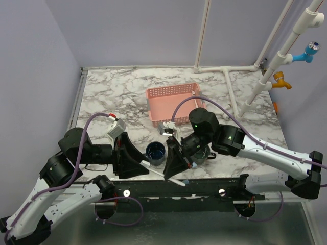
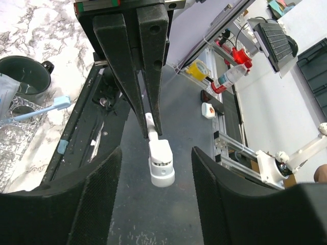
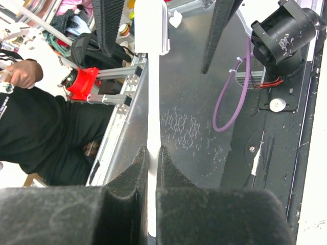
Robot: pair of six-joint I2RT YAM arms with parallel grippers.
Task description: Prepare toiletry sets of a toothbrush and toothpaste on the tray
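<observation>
My right gripper (image 1: 172, 174) (image 3: 152, 153) is shut on the thin shaft of a white toothbrush (image 1: 164, 175) (image 3: 152, 76), held out past the table's front edge. Its thick end (image 2: 161, 166) hangs between the fingers of my open left gripper (image 1: 144, 166) (image 2: 155, 153) without touching them. The slim light-blue toothbrush (image 2: 41, 109) lies on the clear tray (image 2: 15, 138) beside the dark green mug (image 2: 23, 76) (image 1: 203, 154) and a blue tube (image 2: 6, 92). The navy mug (image 1: 155, 151) stands between the two grippers.
A pink lattice basket (image 1: 176, 102) sits behind the mugs. At the left is my left gripper's white wrist camera with a red tip (image 1: 115, 127), and the small grey-white item (image 1: 167, 127) in front of the basket is my right gripper's wrist camera. The black front rail (image 1: 168, 189) runs under both grippers.
</observation>
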